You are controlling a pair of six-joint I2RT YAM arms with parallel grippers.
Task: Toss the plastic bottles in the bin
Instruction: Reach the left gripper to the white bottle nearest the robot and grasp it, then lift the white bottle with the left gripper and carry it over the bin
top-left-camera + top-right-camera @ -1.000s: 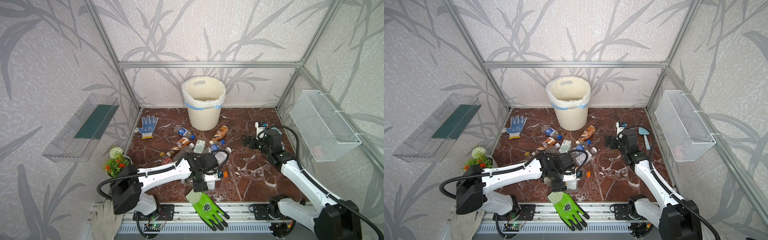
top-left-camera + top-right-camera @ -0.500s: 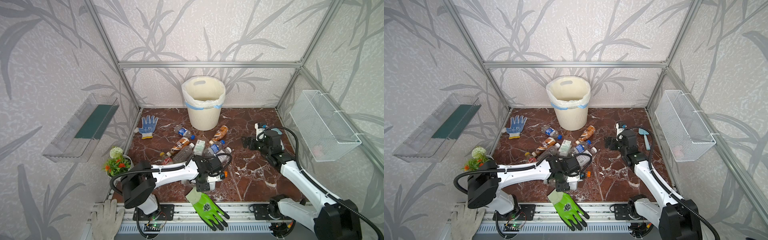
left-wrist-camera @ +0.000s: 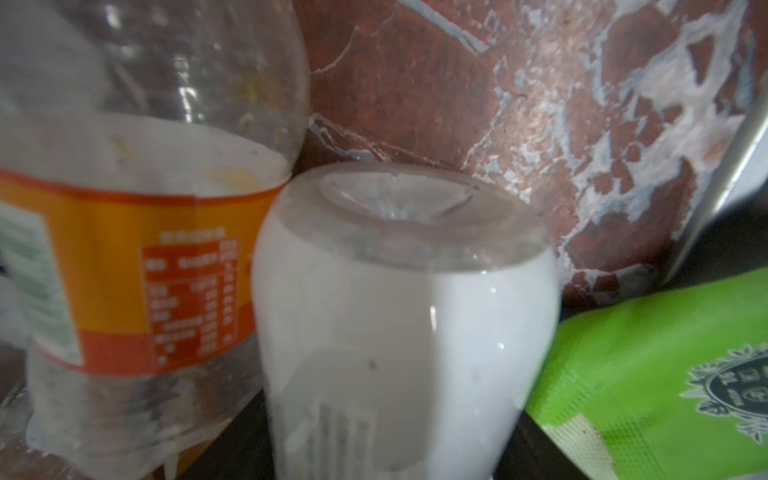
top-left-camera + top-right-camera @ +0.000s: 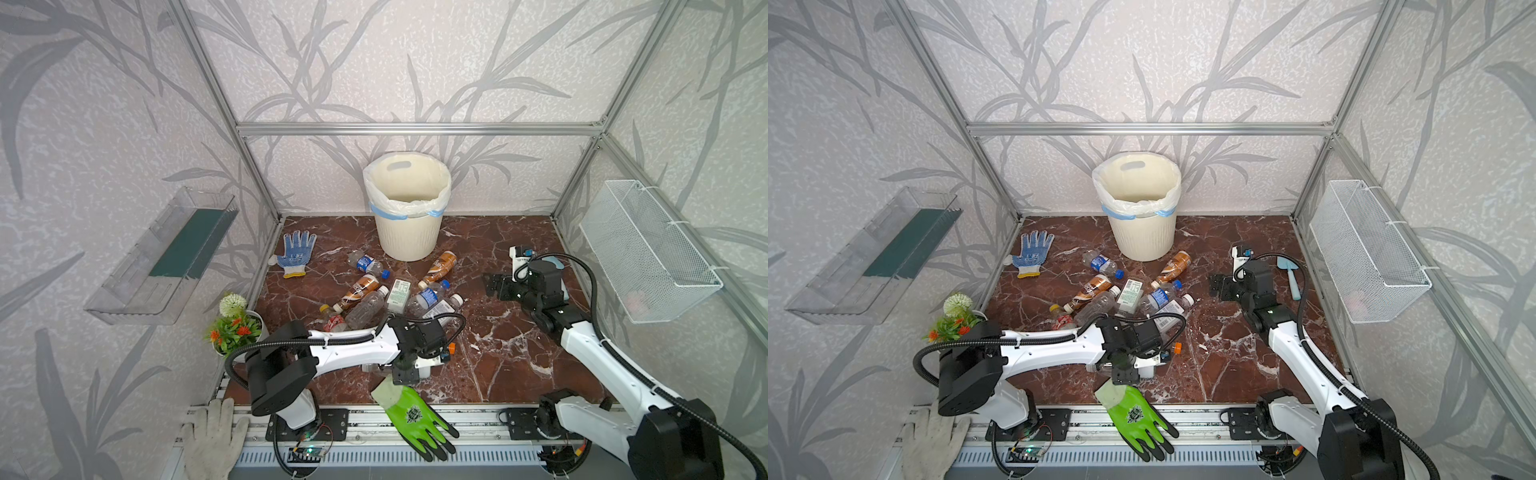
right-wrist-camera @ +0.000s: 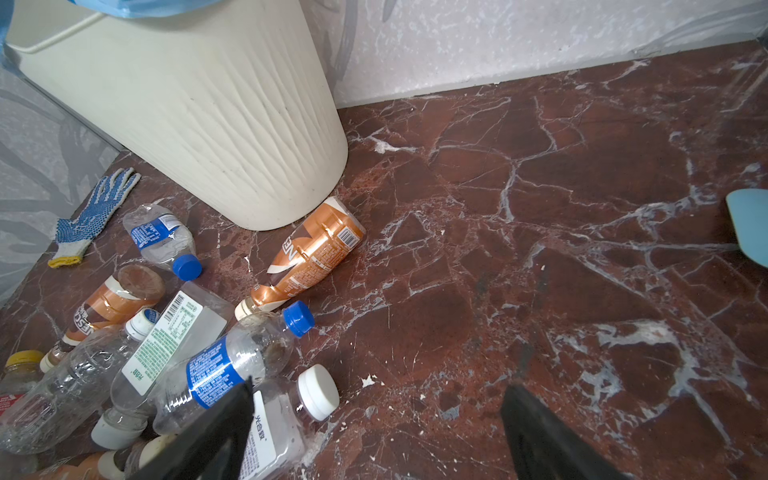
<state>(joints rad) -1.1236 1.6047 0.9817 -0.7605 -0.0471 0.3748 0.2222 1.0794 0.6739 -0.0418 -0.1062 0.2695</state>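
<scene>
**A:** Where do we find the bin (image 4: 409,237) in the top views?

**B:** In both top views we see it upright at the middle of the far edge of the marble surface (image 4: 519,357). The plastic bottles (image 4: 397,295) lie on their sides in a loose heap just in front of it, toward the centre.

**A:** And the arms?

**B:** The left gripper (image 4: 404,374) points down near the front edge. It is over a white bottle (image 4: 428,362) and just beside the cuff of a green glove (image 4: 411,415). From here we cannot tell how its jaws stand. The right gripper (image 4: 494,286) hangs above the right half, apart from the heap.

**A:** Does the left wrist view help us?

**B:** Little. The white bottle (image 3: 399,332) fills the middle, base toward us, right beside an orange-label bottle (image 3: 137,266). The green glove (image 3: 665,374) lies on its other side. No finger shows clearly, so we cannot say whether the jaws grip anything.

**A:** And the right wrist view?

**B:** We see the right gripper's two dark fingers (image 5: 199,440) spread wide, pinching nothing. Ahead, a brown bottle (image 5: 311,253) lies just beside the foot of the bin (image 5: 199,124). A blue-label bottle (image 5: 224,370) lies next to one finger.
</scene>
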